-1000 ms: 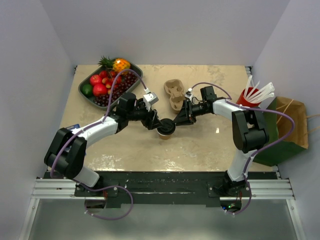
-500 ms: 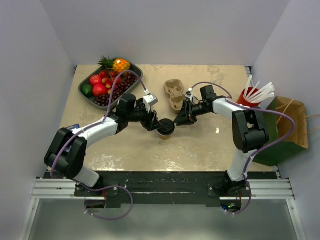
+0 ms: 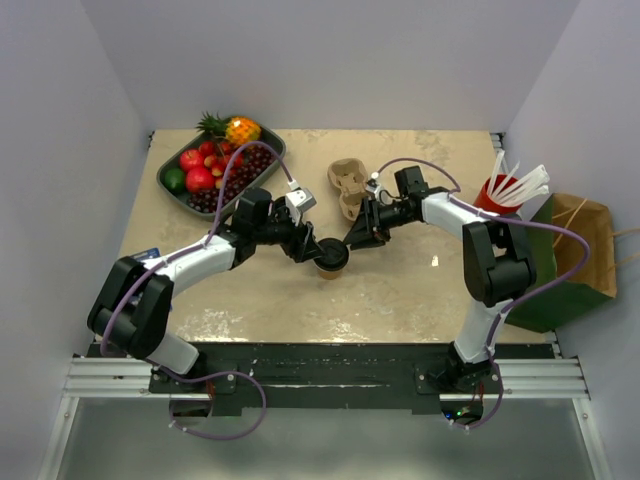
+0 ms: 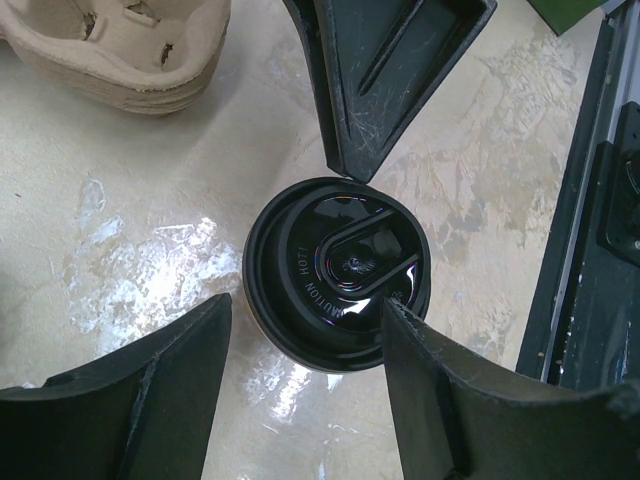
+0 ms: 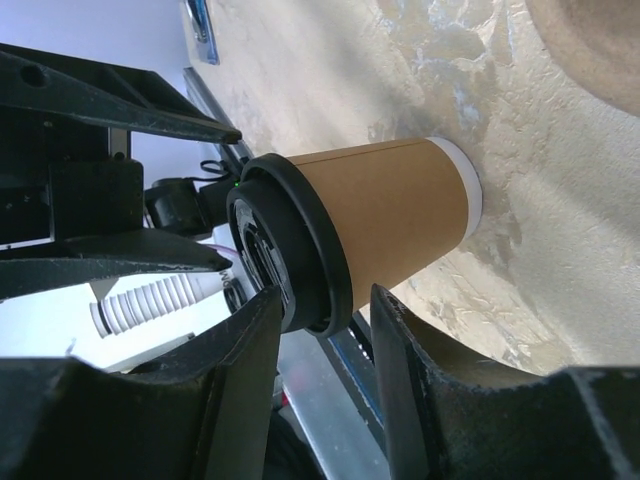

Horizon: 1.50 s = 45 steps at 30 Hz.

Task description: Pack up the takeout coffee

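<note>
Progress, as we judge it, is slight: the packing proper has not begun. Nearest us, the bare front of the table (image 3: 400, 300) holds nothing of the task. At mid-table stands the only cup (image 3: 331, 262) we can see, upright on its base, with its black lid (image 4: 330, 285) seated on top. That capping looks to us like the one finished step.

The left gripper (image 3: 315, 250) hangs over the cup with its fingers (image 4: 150, 380) spread wide to either side of the lid, closed on nothing. The right gripper (image 3: 350, 243) reaches in from the other side. In its own view the lid's rim sits at the mouth of the narrow gap between its two fingers (image 5: 230, 380), and the left wrist view shows a fingertip right at the lid's edge. Whether they are pinching the rim or only lying against it, we cannot tell.

Off the table's right edge sits the paper bag (image 3: 570, 265), well apart from the cup; we cannot see inside it. Beyond the cup lies the pulp carrier (image 3: 348, 188), both pockets empty. Farther right stands the red cup of straws (image 3: 497, 192).

What remains, in our view, is most of the job: lifting the cup, seating it in the carrier, and getting it into the bag.
</note>
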Each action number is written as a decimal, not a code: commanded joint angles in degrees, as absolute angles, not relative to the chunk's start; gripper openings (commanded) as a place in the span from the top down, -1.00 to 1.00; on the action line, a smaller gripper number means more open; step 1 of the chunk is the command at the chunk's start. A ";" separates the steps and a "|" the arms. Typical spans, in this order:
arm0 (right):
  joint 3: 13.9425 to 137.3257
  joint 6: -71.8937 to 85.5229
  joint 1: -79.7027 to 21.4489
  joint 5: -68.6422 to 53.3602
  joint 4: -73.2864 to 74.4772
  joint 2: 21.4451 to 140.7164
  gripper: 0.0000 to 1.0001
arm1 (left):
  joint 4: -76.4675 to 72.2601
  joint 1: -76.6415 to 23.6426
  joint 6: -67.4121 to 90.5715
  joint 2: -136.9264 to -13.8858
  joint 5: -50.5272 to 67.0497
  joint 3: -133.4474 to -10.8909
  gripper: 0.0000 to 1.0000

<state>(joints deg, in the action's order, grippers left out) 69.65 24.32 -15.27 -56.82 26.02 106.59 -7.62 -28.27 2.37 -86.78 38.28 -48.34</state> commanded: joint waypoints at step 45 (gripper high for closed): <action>78.13 5.89 -19.51 -59.85 31.99 109.34 -0.24 | -4.74 -22.68 7.82 -88.60 44.47 -49.75 -0.32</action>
<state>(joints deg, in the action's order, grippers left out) 75.64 7.38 -19.46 -59.48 31.92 110.08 -3.51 -22.90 8.75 -89.56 42.76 -49.08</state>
